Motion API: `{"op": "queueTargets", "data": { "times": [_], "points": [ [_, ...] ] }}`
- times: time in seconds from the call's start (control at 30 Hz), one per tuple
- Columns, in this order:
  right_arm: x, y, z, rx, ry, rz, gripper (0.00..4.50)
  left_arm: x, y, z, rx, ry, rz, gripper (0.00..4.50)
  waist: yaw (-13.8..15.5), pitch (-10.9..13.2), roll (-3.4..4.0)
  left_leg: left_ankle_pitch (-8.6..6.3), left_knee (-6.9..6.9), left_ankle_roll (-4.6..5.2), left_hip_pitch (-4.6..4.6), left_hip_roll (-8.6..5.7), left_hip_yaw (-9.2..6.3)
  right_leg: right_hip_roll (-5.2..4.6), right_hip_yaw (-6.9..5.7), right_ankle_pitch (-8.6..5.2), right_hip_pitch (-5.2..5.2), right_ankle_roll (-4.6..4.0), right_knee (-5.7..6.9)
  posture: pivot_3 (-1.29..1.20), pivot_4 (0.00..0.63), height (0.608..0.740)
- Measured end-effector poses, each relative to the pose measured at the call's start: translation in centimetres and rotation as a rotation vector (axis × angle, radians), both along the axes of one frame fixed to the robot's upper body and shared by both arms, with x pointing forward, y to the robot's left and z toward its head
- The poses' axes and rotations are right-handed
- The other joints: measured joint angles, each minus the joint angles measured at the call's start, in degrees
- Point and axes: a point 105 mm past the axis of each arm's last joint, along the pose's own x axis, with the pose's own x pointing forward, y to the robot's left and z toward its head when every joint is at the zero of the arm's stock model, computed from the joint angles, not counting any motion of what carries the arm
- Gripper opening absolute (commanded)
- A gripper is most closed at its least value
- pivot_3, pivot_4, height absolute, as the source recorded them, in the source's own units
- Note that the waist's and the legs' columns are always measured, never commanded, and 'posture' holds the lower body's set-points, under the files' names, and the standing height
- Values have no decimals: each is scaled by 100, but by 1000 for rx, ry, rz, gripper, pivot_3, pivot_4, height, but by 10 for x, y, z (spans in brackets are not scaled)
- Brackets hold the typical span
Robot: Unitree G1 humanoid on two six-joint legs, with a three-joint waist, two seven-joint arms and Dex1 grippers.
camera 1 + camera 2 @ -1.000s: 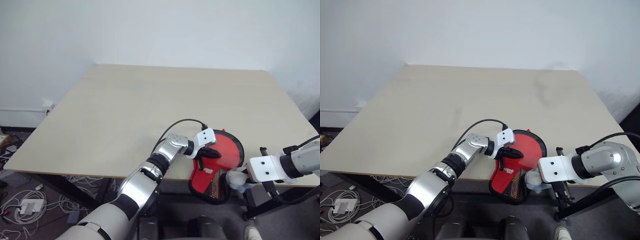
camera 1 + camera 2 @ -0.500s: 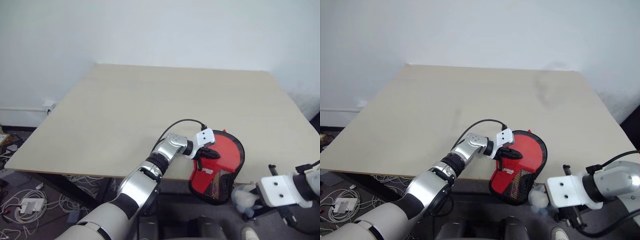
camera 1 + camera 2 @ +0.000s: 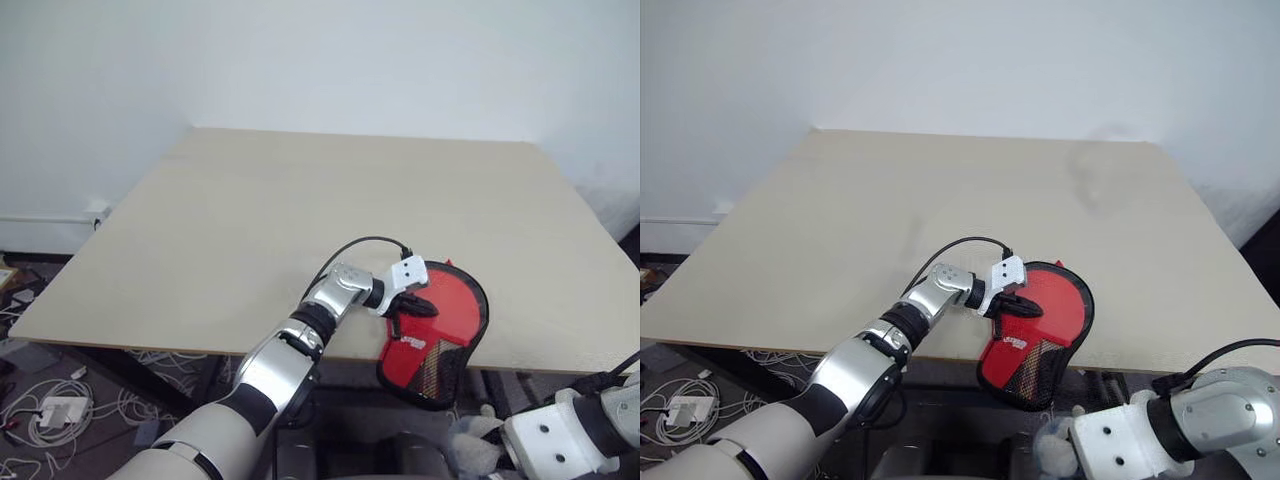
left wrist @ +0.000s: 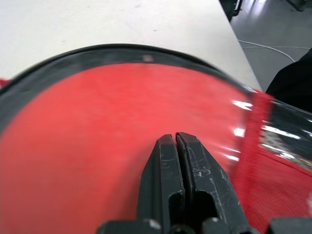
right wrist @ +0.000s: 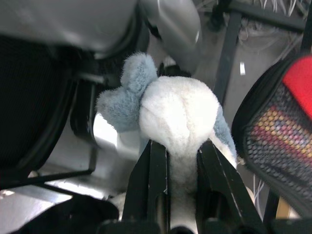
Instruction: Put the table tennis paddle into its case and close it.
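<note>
Case: the red case (image 3: 440, 320) with black trim lay at the table's (image 3: 330, 210) near edge, lower right of centre in the head views, its mesh-pocket end (image 3: 432, 372) hanging over the edge.
Paddle: could not be told apart from the case; the left wrist view showed a red surface (image 4: 97, 141) inside a black rim.
Left gripper: the left gripper (image 3: 408, 306) rested on the case's left side, fingers (image 4: 178, 165) pressed together with nothing between them.
Right gripper: the right gripper (image 5: 178, 195) sat low in the bottom right corner, below table level, fingers clamped on a white and grey-blue plush toy (image 5: 170, 107).
Floor: cables (image 3: 50, 405) lay at lower left.
</note>
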Motion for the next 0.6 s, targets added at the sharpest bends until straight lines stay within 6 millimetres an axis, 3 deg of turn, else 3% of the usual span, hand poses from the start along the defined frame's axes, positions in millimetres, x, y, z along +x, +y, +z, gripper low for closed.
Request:
{"op": "queueTargets", "data": {
  "times": [0.1, 0.2, 0.37, 0.43, 0.47, 0.6],
  "points": [
    [13, 5, 1, 41, -47, -53, 1409, 2, 0, 1, -6, 5, 19, 0, -2, -1, -3, 0, 1, 1, -1, 3, 1, -2, 1, 0, 0, -1, 0, 0, 0, 740],
    [23, 3, 6, 80, -8, -136, 2503, 9, 6, 5, -28, 41, 61, 547, -2, -2, -2, -1, 0, 2, -2, 2, 1, 0, 2, 0, -1, -1, -1, 0, 0, 740],
    [47, 11, 38, 302, 19, -280, 4317, 32, 34, 29, -78, -13, 141, 2265, -17, 0, -5, -1, -1, 1, -1, 2, 1, 3, 2, 1, -2, -2, 1, 0, 0, 740],
    [70, 14, 58, 465, -20, -372, 4500, 44, 61, 44, -120, -57, 209, 2941, -68, 2, -9, -1, -6, 1, 5, 6, 8, 8, 9, 3, -4, -5, 2, 0, 0, 740],
    [83, 14, 67, 548, -50, -431, 4500, 51, 84, 49, -126, -71, 267, 3285, -123, 3, -10, -1, -9, -1, 6, 5, 9, 11, 12, 4, -4, -6, 4, 0, 0, 740],
    [125, 5, 83, 761, -115, -668, 4500, 70, 197, 58, -66, -118, 573, 4453, -157, -2, 2, 2, -22, -5, 6, -3, 11, 16, 14, 0, -14, -14, 12, 0, 0, 740]
  ]
}}
